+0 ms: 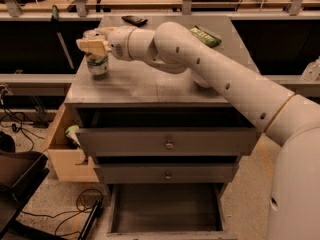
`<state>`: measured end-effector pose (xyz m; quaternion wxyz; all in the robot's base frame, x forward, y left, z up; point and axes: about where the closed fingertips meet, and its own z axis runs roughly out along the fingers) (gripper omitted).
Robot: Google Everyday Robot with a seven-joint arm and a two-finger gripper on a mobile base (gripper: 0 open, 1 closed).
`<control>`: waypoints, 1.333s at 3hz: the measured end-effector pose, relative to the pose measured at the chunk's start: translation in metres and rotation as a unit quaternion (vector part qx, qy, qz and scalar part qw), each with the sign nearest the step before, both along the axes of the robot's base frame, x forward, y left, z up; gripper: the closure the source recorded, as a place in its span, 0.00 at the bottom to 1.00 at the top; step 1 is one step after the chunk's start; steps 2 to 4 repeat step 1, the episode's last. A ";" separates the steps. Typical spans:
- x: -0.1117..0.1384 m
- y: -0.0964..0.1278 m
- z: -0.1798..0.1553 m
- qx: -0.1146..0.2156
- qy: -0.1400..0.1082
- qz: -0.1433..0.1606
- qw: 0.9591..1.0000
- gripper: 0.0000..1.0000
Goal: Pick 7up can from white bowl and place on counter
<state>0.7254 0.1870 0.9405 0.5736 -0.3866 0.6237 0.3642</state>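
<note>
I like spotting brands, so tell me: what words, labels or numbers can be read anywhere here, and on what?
No text here can be read.
7up can, standing at the left edge of the counter with the gripper at its top: green and white print, too blurred to read.
Green snack bag, back right of the counter: markings too blurred to read.
Drawer fronts and robot arm: no lettering visible.
</note>
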 end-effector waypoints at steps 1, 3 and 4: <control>-0.001 0.002 0.000 0.000 0.000 0.002 1.000 0.00; -0.001 0.002 0.000 0.000 0.000 0.002 1.000 0.00; -0.001 0.002 0.000 0.000 0.000 0.002 1.000 0.00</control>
